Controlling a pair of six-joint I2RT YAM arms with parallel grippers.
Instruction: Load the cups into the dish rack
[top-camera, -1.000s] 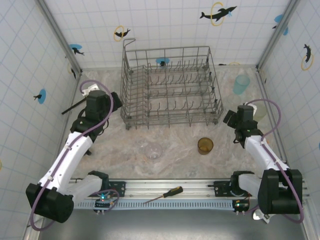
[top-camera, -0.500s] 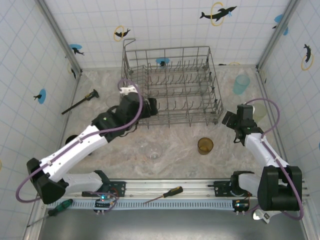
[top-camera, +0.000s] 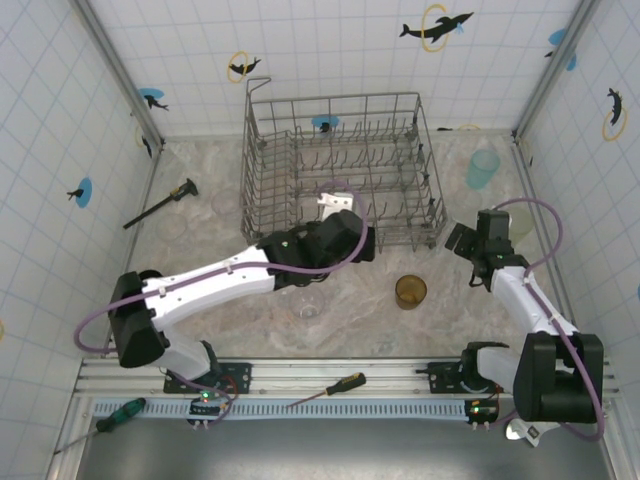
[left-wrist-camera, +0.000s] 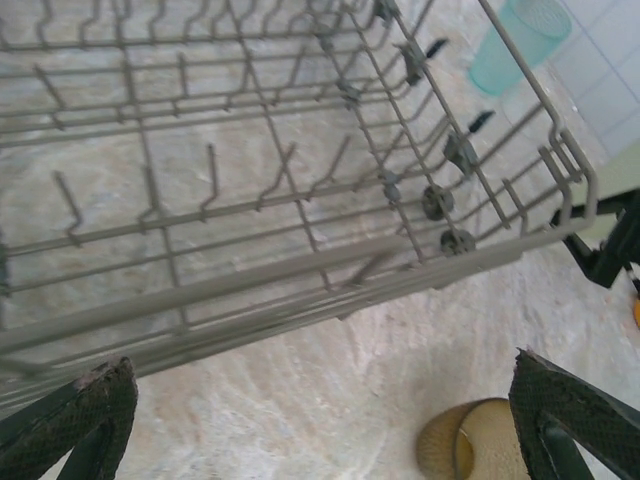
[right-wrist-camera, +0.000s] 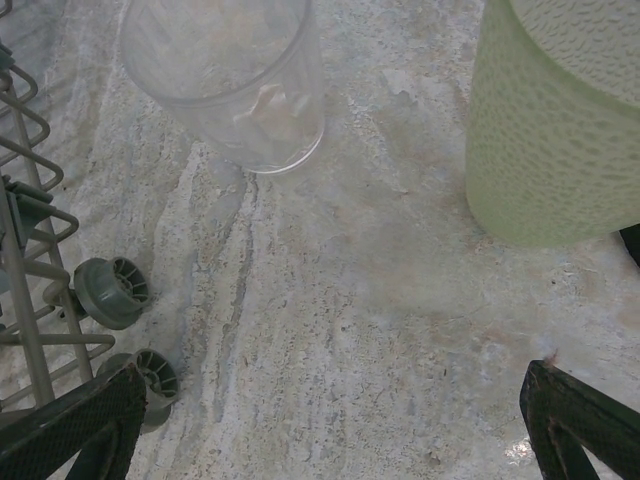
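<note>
Desk (top-camera: 360, 320): marbled top, carrying the rack and every cup named here.
Dish rack (top-camera: 340, 170): grey wire basket with upright tines, at 12 o'clock on the desk.
Left hand (left-wrist-camera: 318, 370): the arm reaches across to the rack's near rail, toward its middle. The fingers (left-wrist-camera: 85, 405) are spread fully apart with nothing between them, above the rack's near edge.
Right hand (right-wrist-camera: 332, 378): at 4 o'clock of the rack, low over the desk. Its fingers are spread wide and grip nothing.
Pale green tumbler (top-camera: 518, 222): on the desk at 3 o'clock of the right hand.
Light blue tumbler (top-camera: 483, 168): on the desk at 3 o'clock of the rack, near the right wall.
Amber tumbler (top-camera: 410, 291): upright on the desk at 5 o'clock of the rack, well below the left hand's right finger.
Clear tumbler (right-wrist-camera: 235, 80): on the desk at 11 o'clock in the right wrist view, near the rack's wheels (right-wrist-camera: 112, 290).
Second clear tumbler (top-camera: 308, 302): on the desk at 6 o'clock of the left forearm.
</note>
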